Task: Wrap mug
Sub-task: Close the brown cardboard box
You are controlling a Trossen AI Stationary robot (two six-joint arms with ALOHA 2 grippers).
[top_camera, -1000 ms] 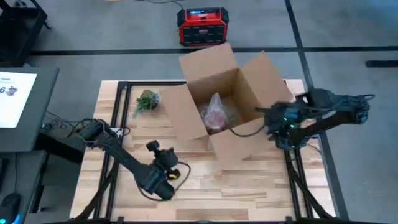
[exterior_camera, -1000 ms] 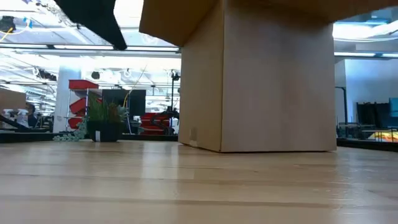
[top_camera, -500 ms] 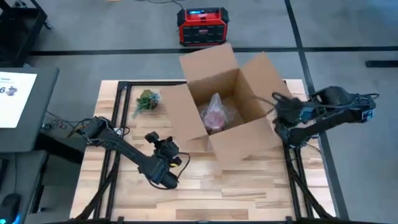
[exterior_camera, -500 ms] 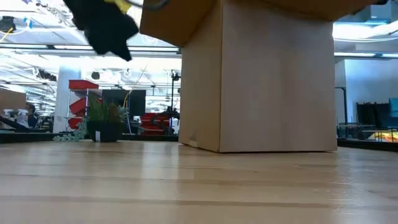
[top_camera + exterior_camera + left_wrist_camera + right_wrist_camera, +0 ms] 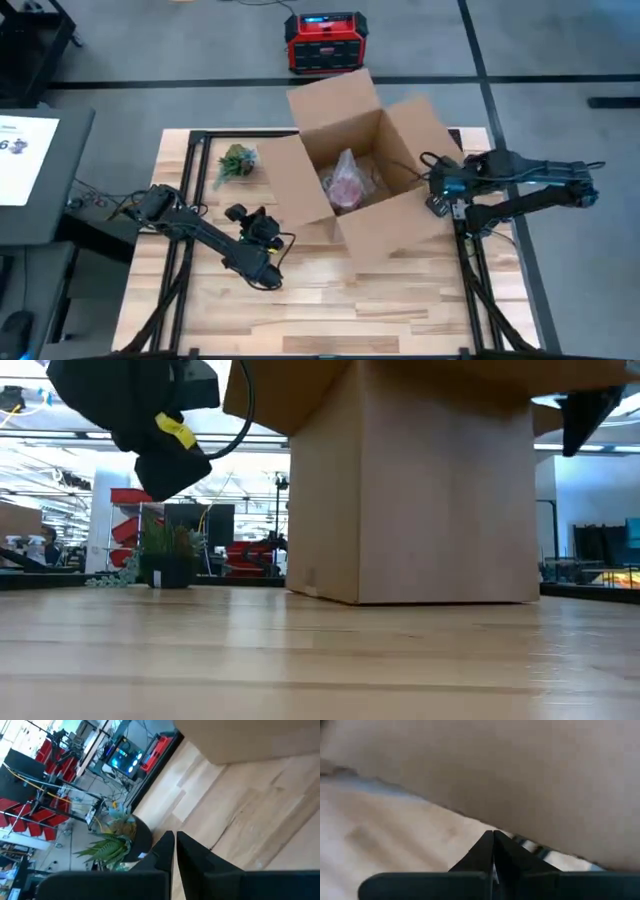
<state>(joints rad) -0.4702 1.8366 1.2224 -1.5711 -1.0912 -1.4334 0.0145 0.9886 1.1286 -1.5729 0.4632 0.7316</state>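
Now my right gripper (image 5: 441,187) (pinched closed, empty) sits beside the box (image 5: 365,170); wrapped mug (image 5: 346,183) rests inside, safe.

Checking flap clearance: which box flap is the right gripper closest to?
The right gripper sits beside the right-hand flap of the cardboard box, by its outer edge; the back and left flaps lie farther off.

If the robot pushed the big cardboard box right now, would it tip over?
Probably it would slide, not tip: the cardboard box sits flat on the wooden table with a wide base. It likely feels light, holding just one wrapped mug. Its open flaps look bendy, so pushing there may only fold them.
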